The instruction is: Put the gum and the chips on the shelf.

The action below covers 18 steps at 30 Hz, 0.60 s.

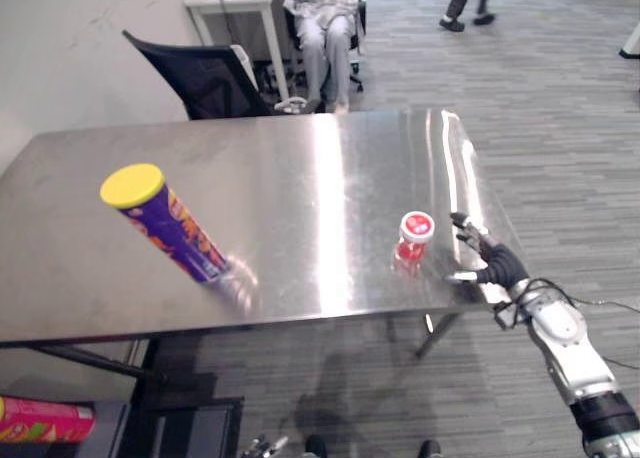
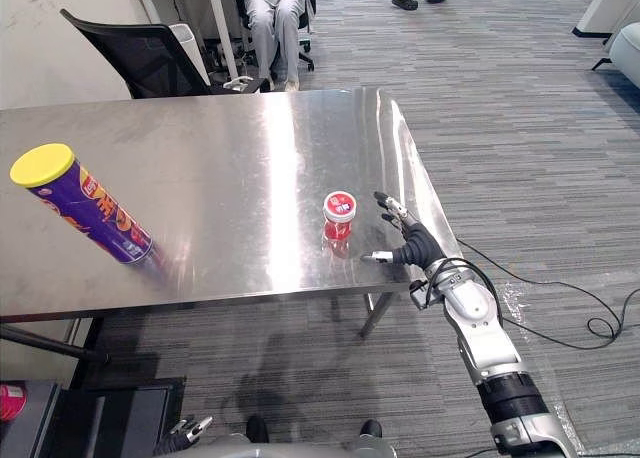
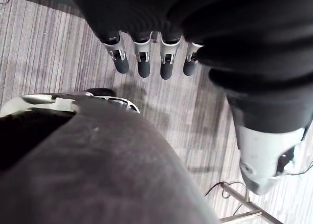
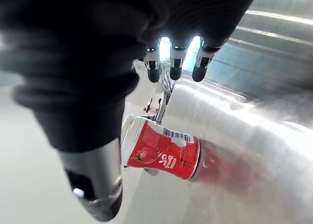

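Note:
The chips, a purple tube with a yellow lid (image 1: 165,223), stand on the left part of the steel table (image 1: 300,158). The gum, a small red tub with a white-rimmed lid (image 2: 339,214), stands near the table's front right edge. My right hand (image 2: 418,248) is open at that edge, just right of the gum and apart from it. In the right wrist view the tub shows below its fingertips (image 4: 175,70), near the tip of the thumb. My left hand (image 3: 144,60) hangs low over the floor, fingers straight, holding nothing.
A black chair (image 1: 205,78) stands behind the table, with a seated person (image 1: 325,23) and a white desk (image 1: 240,3) beyond it. Another person walks at the far right (image 1: 465,3). A pink-red can (image 1: 40,420) lies on a low dark shelf (image 1: 185,428) under the table's left.

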Tool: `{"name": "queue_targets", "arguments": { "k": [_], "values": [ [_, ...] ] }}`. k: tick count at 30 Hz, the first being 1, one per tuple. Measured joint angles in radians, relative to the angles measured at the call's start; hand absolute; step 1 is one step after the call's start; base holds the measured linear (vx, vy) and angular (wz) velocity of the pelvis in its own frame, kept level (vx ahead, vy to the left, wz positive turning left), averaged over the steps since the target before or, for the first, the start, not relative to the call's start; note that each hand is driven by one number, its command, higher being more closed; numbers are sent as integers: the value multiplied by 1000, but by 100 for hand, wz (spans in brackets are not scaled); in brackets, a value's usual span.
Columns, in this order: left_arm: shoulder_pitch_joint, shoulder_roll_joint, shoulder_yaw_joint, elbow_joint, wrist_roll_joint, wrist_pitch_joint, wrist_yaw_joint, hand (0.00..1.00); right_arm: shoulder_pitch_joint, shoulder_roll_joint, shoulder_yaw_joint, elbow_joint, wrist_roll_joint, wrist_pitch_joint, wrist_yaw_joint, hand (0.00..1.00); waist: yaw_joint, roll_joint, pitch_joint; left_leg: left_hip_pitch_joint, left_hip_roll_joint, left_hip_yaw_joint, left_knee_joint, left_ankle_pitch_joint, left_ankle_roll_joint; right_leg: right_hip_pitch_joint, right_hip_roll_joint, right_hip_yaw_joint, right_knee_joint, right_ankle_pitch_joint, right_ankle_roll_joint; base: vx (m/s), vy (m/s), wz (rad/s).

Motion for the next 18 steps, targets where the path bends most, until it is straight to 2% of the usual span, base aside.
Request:
{"name": "queue_targets", "arguments": {
  "k": [9, 18],
  "values": [
    [1, 0, 1, -1, 0, 8, 1, 0, -81, 47, 2, 86, 2, 2, -13, 0, 6, -1, 1, -7, -3, -24, -34, 36, 1, -5, 4, -22, -2, 2, -2, -21, -5, 8],
    [4, -2, 3, -1, 0, 10, 2, 0, -170, 79, 32, 158, 1, 10, -16, 0, 27, -1, 3, 12, -9, -24, -75, 60, 3, 5, 8, -25, -24, 15, -8, 0, 0, 0]
  ]
}}
